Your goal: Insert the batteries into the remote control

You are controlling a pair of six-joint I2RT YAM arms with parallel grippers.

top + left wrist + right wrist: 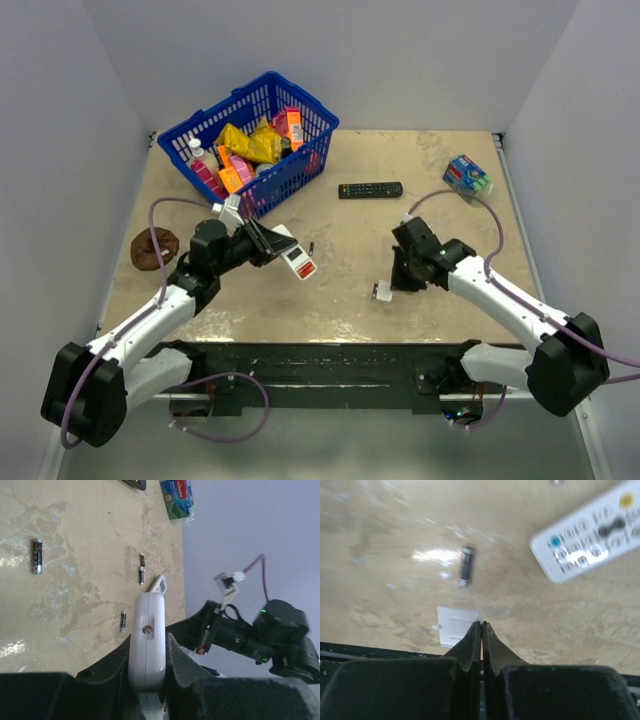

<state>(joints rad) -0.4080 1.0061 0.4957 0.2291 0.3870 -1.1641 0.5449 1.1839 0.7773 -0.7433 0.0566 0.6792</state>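
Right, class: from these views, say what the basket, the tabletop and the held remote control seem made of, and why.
The basket: probably moulded plastic, uniform blue, open lattice walls.
The tabletop: beige veined stone look with glossy glare; real stone or printed laminate cannot be told.
The remote control: likely hard plastic, smooth white casing with a red panel.

Blue basket [258,140] crowding the table's [345,225] far left corner, black remote [370,189] lying along mid far edge, sponge pack [467,175] sitting at far right corner, brown lump [154,247] resting by left edge, batteries [37,555] and white cover [382,292] dotting the centre, bare gaps running between them.
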